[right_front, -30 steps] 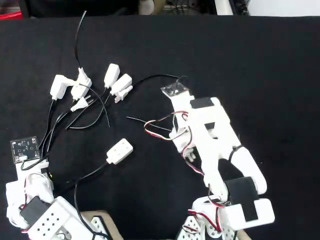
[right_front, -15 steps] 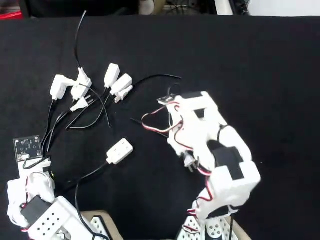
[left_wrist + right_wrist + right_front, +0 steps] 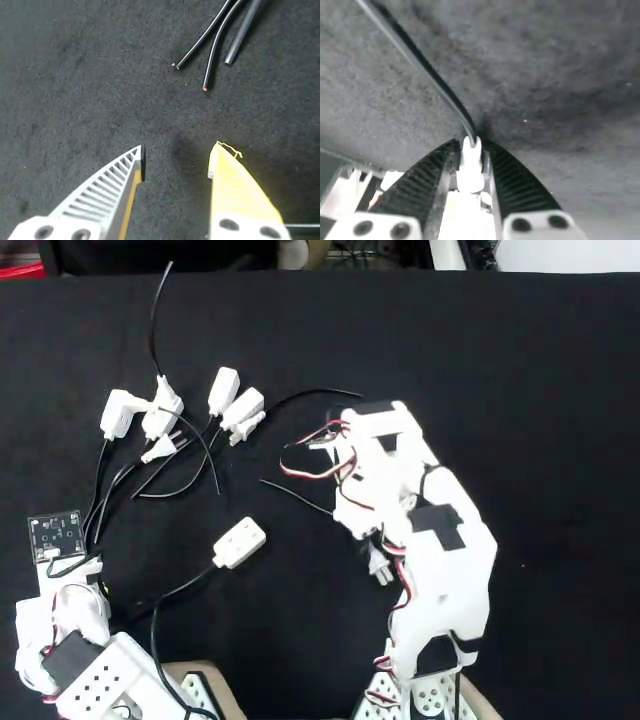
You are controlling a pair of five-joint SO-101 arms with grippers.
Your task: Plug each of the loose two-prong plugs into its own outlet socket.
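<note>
Top-down camera gives us the overall layout. A bunch of white plastic plugs and sockets (image 3: 200,410) on black cords sits at the far left of the black cloth table (image 3: 530,390). 1 white rectangular outlet socket (image 3: 240,542) lies on its own closer to the arms, well apart from that bunch.

What the top-down shot hides is the business end of either arm. The right wrist camera fills that in: the right gripper (image 3: 470,145) is clamped tight on a small white plastic plug (image 3: 470,167). Its 2 dark ribbed fingers (image 3: 420,185) press on either side of the plug, low over the cloth. A thin black cord (image 3: 417,62) runs out of the plug across the table. We can't see the prongs from here.

The left wrist camera shows the left gripper (image 3: 179,150) with its fingers spread wide and nothing between them, just bare cloth. 1 finger is pale grey, the other yellow. A bit beyond the tips lie 3 cut black wire ends (image 3: 210,55), not touching the fingers.

Pose-wise, from above the right arm (image 3: 430,540) is hunched over near the middle of the table. It is folded tight, with its wrist pointing down and red and white wiring looped at its far end. The left arm (image 3: 70,640) sits low in the near left corner, next to the cords trailing down from the bunch.
</note>
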